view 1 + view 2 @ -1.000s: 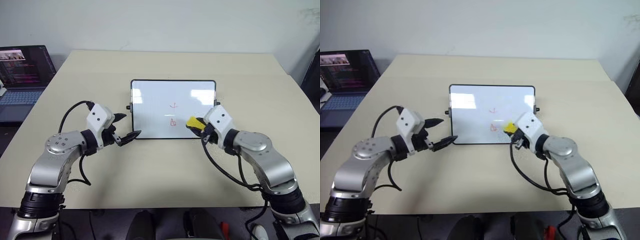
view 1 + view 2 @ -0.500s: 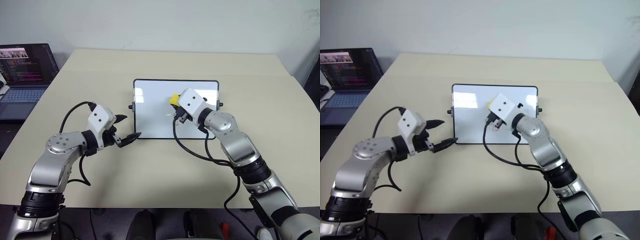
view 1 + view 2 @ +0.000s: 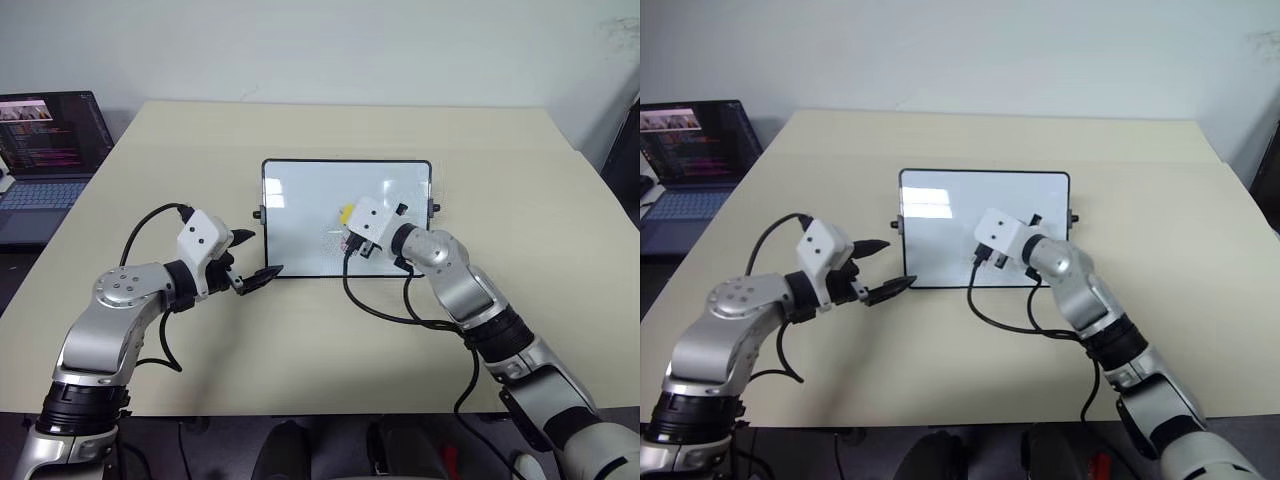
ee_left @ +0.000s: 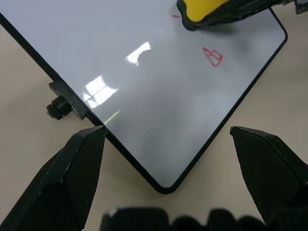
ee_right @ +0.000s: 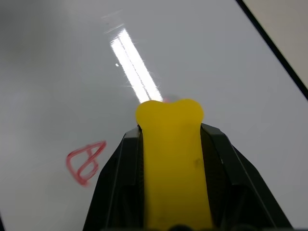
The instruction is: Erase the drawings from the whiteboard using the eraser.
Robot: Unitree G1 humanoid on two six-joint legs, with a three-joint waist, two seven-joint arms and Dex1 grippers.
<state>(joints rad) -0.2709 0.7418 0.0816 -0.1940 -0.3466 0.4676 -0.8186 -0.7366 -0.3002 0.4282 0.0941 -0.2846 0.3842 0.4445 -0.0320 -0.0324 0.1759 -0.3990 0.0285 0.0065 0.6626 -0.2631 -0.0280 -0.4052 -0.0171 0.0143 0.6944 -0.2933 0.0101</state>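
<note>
1. The whiteboard (image 3: pixel 300 215) stands tilted in the middle of the desk (image 3: pixel 330 330), its long sides running across.
2. The right gripper (image 5: pixel 169 103) is clamped on the yellow eraser (image 5: pixel 172 159), whose tip sits over the board's middle.
3. One red drawing (image 5: pixel 85 162), a looped scribble, shows just beside the eraser; a speck of red (image 4: pixel 176 16) peeks out at the eraser's tip.
4. The left gripper (image 3: pixel 256 254) is spread wide and holds nothing, near the board's near-left corner.
5. A laptop (image 3: pixel 45 150) stands open beyond the desk's left edge.
</note>
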